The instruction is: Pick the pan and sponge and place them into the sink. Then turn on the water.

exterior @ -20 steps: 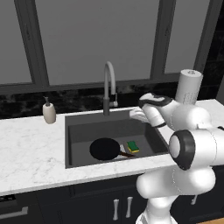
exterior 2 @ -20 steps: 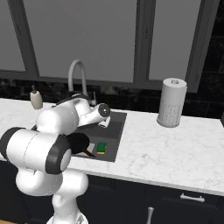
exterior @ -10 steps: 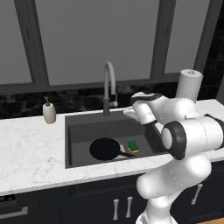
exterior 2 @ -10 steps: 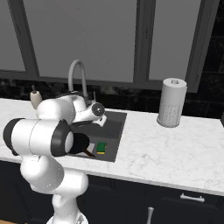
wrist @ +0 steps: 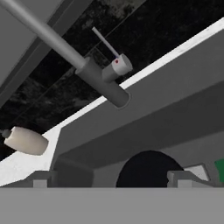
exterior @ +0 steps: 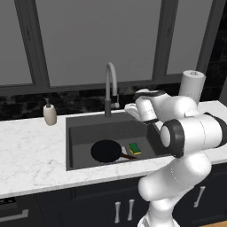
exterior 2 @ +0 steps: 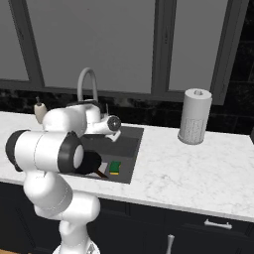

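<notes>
Hand view: no writing legible; pincer (wrist: 109, 180) spread, empty; pan (wrist: 146, 168) in sink (wrist: 144, 118).

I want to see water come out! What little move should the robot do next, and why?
Probably reach the open fingers toward the small lever on the tall grey arched faucet. The round black frying pan and green-and-yellow sponge already lie in the dark grey sink, and no stream runs.

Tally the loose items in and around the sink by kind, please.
Frying pan: 1
Sponge: 1
Soap dispenser: 1
Paper towel roll: 1
Total: 4
</notes>
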